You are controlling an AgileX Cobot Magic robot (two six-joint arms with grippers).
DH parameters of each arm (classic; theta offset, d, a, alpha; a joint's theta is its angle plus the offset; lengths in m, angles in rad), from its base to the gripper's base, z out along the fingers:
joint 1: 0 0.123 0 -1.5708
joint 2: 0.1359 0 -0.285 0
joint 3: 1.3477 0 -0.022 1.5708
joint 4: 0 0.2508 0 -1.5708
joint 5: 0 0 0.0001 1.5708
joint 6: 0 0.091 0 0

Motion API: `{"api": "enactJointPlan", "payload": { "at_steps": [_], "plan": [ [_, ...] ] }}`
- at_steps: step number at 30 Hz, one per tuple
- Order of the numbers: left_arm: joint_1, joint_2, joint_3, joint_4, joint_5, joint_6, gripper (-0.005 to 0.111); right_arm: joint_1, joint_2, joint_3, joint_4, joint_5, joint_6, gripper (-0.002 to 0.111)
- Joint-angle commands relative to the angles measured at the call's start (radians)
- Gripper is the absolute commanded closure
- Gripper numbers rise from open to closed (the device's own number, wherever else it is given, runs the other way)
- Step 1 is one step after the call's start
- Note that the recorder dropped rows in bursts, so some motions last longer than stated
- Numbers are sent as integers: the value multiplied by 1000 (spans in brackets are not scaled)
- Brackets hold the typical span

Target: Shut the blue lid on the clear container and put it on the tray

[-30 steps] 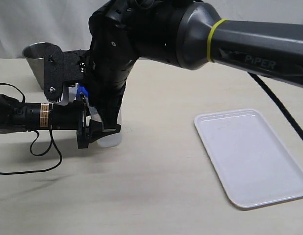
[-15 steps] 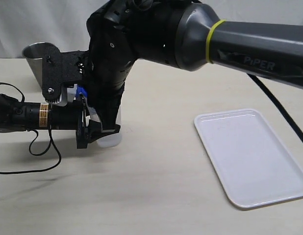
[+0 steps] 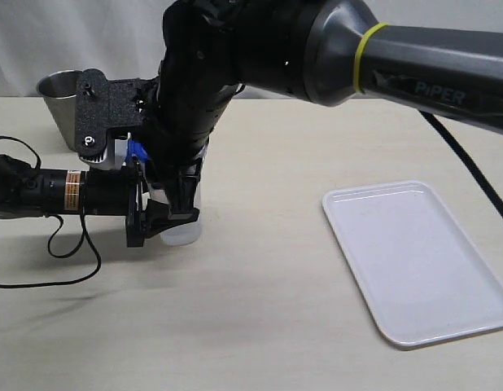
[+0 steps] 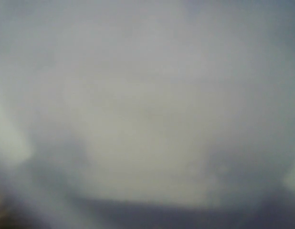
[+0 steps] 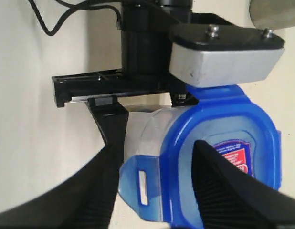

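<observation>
Where the blue lid sits: on the mouth of the clear container, directly under the right claw. One snap tab shows, flaring outward from the container wall; whether the lid is locked cannot be told.
Right claw: jaws a little under half open, clamped on nothing. One ribbed finger hangs beside the container, the other over the lid's lighter centre next to its sticker.
Left claw: reaching in level from the table's left edge, closed on the container's lower wall, holding it upright on the table.
Left wrist view: only a pale blur, nothing to make out.
Clear container: standing in the left half of the table, between the back and front edges. Its contents cannot be told through the cloudy wall.
Tray: flat on the table by the right edge, toward the front right corner, well apart from the container. Its white floor shows from rim to rim.
Steel cup: upright near the back left corner, behind the left claw; its inside is hidden.
In the way: the right arm's dark body hangs over the container and hides most of it in the exterior view. A black cable loops on the table under the left arm.
</observation>
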Motion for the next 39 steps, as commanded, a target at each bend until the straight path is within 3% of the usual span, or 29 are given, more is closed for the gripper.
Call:
{"api": "enactJointPlan", "payload": {
  "at_steps": [1, 9, 15, 30, 36, 39],
  "plan": [
    [-7, 0, 14, 126, -7, -11, 107, -5, 96, 44, -62, 150, 6, 62],
    [-7, 0, 14, 120, -7, -11, 107, -5, 79, 44, 18, 152, 0, 61],
    [-7, 0, 14, 120, -7, -11, 107, -5, 49, 26, 23, 170, 46, 51],
    [-7, 0, 14, 120, -7, -11, 107, -5, -72, 4, 86, 183, 49, 51],
    [-7, 0, 14, 148, -7, 39, 107, -8, -72, 4, 86, 54, 86, 67],
    [-7, 0, 14, 147, -7, 42, 107, -8, -54, 4, 68, 71, 97, 68]
  ]
}}
